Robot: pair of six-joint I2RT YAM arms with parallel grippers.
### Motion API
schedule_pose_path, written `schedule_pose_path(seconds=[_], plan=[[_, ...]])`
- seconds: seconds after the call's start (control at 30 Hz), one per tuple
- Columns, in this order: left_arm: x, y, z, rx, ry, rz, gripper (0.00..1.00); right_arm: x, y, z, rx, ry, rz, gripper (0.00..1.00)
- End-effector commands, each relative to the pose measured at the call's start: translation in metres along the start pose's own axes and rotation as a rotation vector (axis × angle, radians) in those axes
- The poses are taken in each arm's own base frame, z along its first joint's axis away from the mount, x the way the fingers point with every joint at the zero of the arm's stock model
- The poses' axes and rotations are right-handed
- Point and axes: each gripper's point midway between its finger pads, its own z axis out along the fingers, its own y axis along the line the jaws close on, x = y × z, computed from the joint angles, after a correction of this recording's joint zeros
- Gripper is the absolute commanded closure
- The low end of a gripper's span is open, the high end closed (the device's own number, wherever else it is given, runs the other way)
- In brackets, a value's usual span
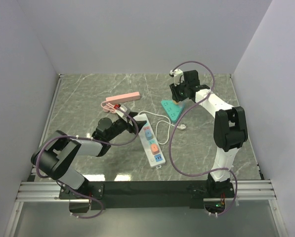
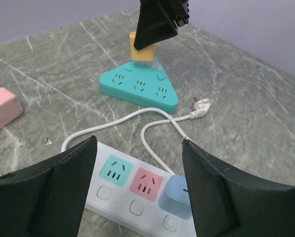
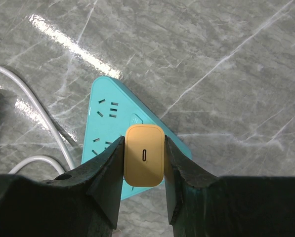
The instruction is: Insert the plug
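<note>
My right gripper (image 3: pixel 144 143) is shut on a yellow plug block (image 3: pixel 144 161) and holds it upright over the teal triangular power strip (image 3: pixel 105 128). In the left wrist view the yellow plug (image 2: pixel 142 52) stands on or just above the far corner of the teal strip (image 2: pixel 140 89); I cannot tell whether its pins are in. My left gripper (image 2: pixel 138 148) is open and empty, low over the white power strip (image 2: pixel 132 197), which has a blue plug block (image 2: pixel 174 195) in it. In the top view the right gripper (image 1: pixel 179 94) is at the teal strip (image 1: pixel 171 109).
A pink power strip (image 1: pixel 122 98) lies at the back left. The white strip's (image 1: pixel 151 139) cable loops between the two strips and ends in a loose white plug (image 2: pixel 201 106). White walls enclose the marble table (image 1: pixel 88 94).
</note>
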Motion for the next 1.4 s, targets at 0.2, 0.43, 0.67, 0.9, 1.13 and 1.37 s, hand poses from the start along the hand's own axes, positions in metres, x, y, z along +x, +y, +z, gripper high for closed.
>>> schedule_pose_path(seconds=[0.2,0.43,0.67,0.9,1.13,1.37], plan=[[-0.029,-0.001,0.003,0.010,-0.072,0.057,0.24,-0.032,-0.008,-0.015,0.018,-0.107,-0.019,1.00],[-0.033,0.014,-0.003,0.044,-0.127,0.011,0.23,-0.031,-0.011,-0.018,0.039,-0.137,0.008,1.00],[-0.040,0.020,0.001,0.022,-0.132,0.023,0.23,-0.029,-0.011,-0.018,0.035,-0.128,0.005,1.00],[-0.048,0.023,0.000,-0.008,-0.109,0.020,0.23,-0.034,-0.012,-0.018,0.032,-0.150,-0.046,1.00],[-0.053,0.031,-0.004,-0.074,-0.081,0.001,0.24,-0.042,-0.021,-0.008,0.043,-0.107,-0.021,1.00],[-0.068,0.033,-0.015,-0.121,-0.121,0.001,0.24,-0.023,0.001,-0.022,-0.039,-0.094,-0.034,1.00]])
